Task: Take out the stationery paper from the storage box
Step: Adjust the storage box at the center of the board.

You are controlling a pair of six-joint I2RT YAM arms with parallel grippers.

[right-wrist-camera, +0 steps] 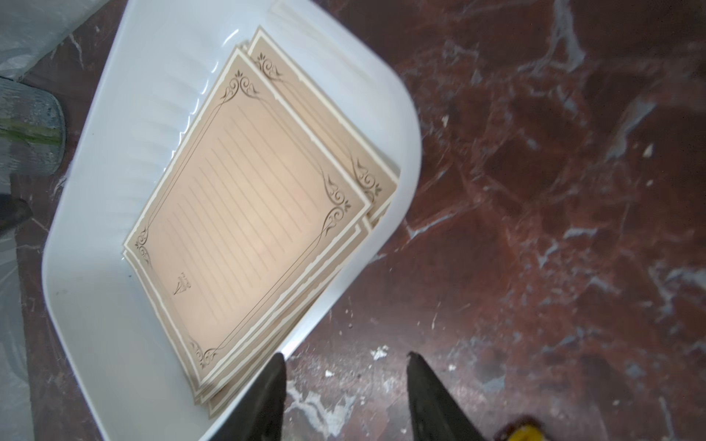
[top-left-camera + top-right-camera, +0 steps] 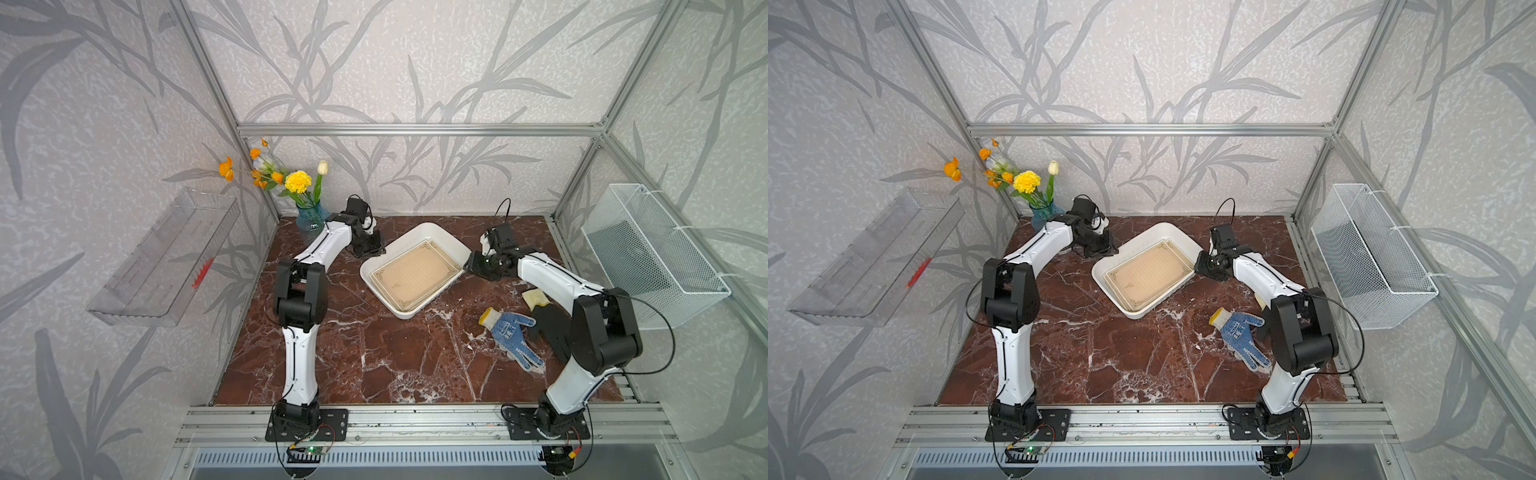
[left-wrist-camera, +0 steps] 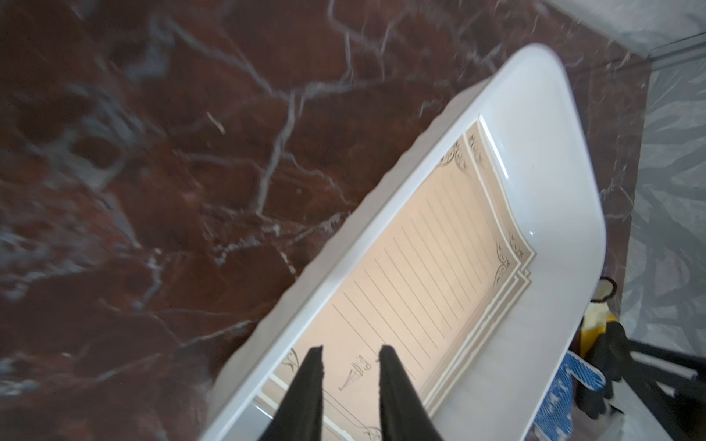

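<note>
Storage box (image 2: 436, 235) sits on the far half of the surface (image 2: 374, 357), about midway between the left and right edges. Its long axis runs from near-left toward the far-right corner. The stationery paper (image 2: 417, 272) lies flat inside it as a loose stack on the same axis. The top sheet is slightly skewed, so lower corners peek out at the far-right end, and the small emblem marks the near-left end. No sheet is out yet. Left gripper (image 2: 379, 250) hangs just beside the box's long side facing the far-left corner. In the left wrist view its jaws stand a little apart with nothing between them. The fingertips (image 3: 315, 357) line up with the emblem end of the top sheet, whose length runs away from them. Right gripper (image 2: 470, 266) sits just beside the box corner nearest the right edge. In the right wrist view its jaws gape wide and empty, one side in front of the rim and the other in front of bare surface, so it is outside the paper. I judge the left arm better placed, since the paper lies ahead of and below its gripper, just across the rim. The sheets lie flush on the box floor, so I expect the pick to hinge on catching a short edge or an offset corner, not the flat face.
</note>
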